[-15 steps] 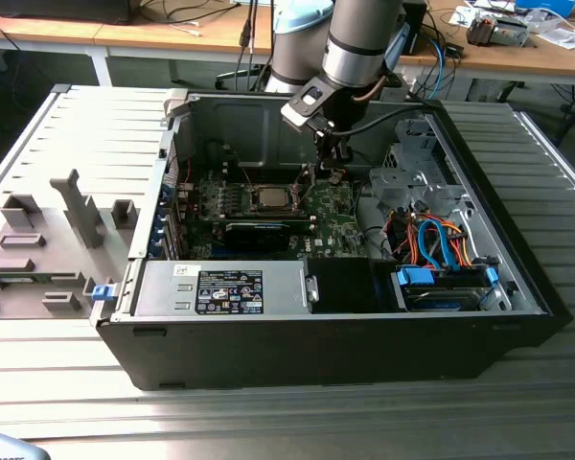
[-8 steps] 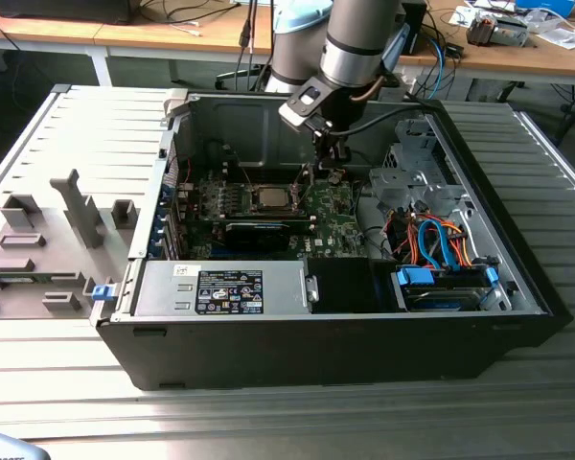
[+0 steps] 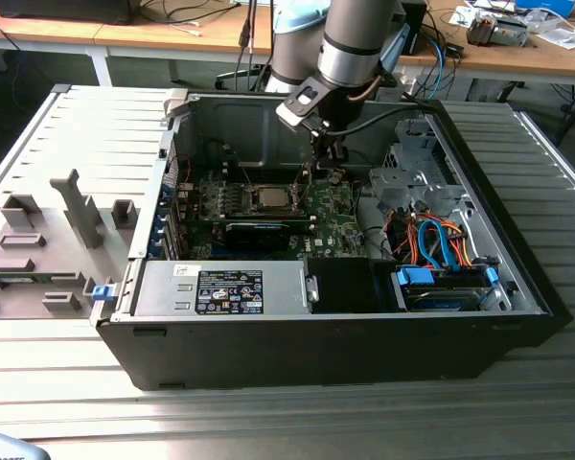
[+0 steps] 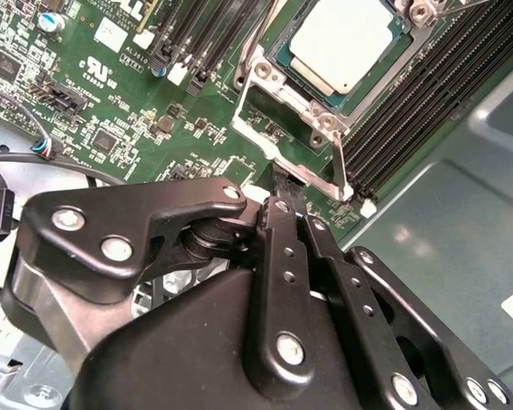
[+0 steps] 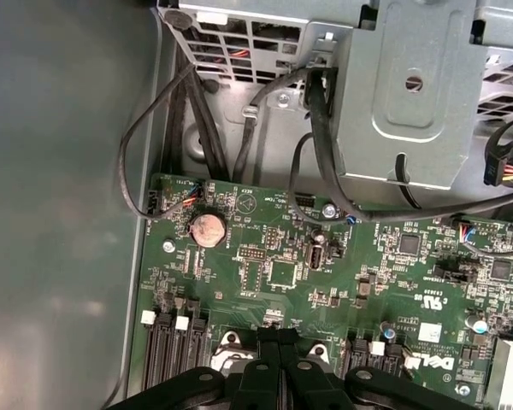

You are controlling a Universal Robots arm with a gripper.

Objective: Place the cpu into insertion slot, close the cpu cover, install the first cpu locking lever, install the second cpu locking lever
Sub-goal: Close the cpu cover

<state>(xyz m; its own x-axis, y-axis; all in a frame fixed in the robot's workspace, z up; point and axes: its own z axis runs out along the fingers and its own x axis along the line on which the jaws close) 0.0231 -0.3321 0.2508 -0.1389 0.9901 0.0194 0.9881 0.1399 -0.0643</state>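
The cpu (image 4: 342, 44) lies flat, silvery face up, in the insertion slot (image 4: 284, 53) on the green motherboard (image 4: 111, 111); the exterior view has it (image 3: 268, 198) mid-board. A silvery metal frame, the cpu cover (image 4: 258, 85), stands raised open beside it. The cover is not latched. A thin metal lever (image 4: 339, 162) stands up at the socket's near corner. My gripper (image 4: 284, 181) is shut with nothing between its fingers, its tips hovering just off that corner. It hangs above the board to the exterior view's right of the socket (image 3: 333, 151) and shows in the first wrist view (image 5: 278, 335).
Black memory slots (image 4: 419, 102) flank the socket. A long black card (image 3: 259, 233) lies in front of it. A grey drive cage (image 5: 410, 94) with black cables (image 5: 316, 145) and a coin battery (image 5: 209, 229) lie beyond. Case walls (image 3: 230, 115) enclose the board.
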